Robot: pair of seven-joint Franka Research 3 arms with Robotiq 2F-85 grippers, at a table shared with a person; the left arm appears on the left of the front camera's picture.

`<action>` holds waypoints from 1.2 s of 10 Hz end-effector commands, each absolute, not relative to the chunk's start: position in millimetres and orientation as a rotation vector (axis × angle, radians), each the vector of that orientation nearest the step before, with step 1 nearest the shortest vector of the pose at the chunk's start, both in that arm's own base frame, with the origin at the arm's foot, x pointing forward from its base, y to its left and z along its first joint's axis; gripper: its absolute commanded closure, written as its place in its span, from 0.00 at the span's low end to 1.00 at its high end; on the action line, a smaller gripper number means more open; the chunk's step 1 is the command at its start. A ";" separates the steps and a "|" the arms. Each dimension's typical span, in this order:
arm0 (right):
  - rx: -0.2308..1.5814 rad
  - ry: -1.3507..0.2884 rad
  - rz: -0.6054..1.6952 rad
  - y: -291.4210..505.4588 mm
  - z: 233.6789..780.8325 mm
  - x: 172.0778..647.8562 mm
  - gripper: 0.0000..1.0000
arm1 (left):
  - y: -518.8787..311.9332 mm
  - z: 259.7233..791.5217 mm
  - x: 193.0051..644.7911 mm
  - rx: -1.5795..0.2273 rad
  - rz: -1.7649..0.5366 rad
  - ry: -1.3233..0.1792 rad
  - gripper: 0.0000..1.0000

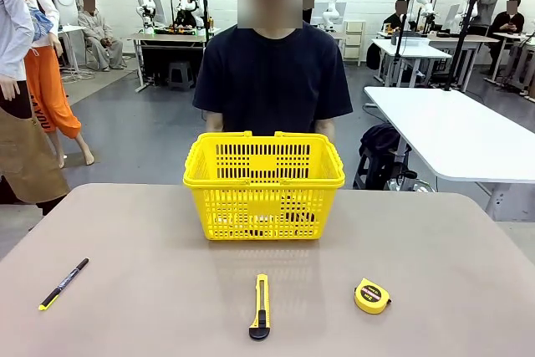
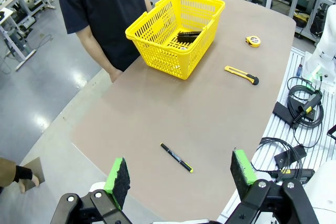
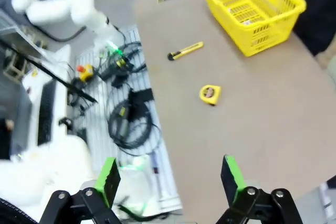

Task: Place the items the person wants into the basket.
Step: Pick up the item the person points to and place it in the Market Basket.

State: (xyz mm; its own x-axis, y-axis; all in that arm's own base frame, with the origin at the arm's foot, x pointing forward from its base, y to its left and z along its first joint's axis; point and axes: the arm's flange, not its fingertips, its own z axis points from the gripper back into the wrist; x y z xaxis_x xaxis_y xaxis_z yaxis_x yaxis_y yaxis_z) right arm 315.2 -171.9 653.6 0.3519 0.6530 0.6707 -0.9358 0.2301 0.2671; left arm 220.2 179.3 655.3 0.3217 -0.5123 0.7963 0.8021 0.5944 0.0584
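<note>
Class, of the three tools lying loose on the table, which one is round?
The tape measure, farthest to the robot's right; the utility knife in the middle and the pen at left are long and slim.

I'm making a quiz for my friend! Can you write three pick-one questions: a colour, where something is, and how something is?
1. What colour is the basket? A red B yellow C blue
2. Where is the tape measure? A in the basket B on the table, right of the utility knife C in a hand
3. How is the left gripper? A open, empty B shut tight C shut on the tape measure
Answers: 1 B, its lattice is yellow; 2 B, it lies beside the knife; 3 A, its pads stand apart, nothing between.
</note>
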 end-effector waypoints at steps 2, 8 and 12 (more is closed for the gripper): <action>0.674 -0.698 1.096 -205.8 631.9 324.1 0.00 | 179.9 655.5 220.2 -0.387 -0.899 -0.889 0.00; 0.669 -0.750 0.954 -199.5 614.7 297.6 0.00 | 179.9 655.5 220.2 -0.387 -0.899 -0.889 0.00; 0.678 -0.724 0.995 -215.1 616.1 307.8 0.00 | 179.9 655.5 220.2 -0.387 -0.899 -0.889 0.00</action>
State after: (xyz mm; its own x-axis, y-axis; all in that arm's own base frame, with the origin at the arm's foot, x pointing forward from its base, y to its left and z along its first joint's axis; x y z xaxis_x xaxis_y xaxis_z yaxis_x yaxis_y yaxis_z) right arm 303.9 -209.7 616.1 0.3679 0.4899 0.7903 -0.9012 0.3974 0.1732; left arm 220.2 179.3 655.4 0.3216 -0.5123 0.7963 0.8020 0.5944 0.0584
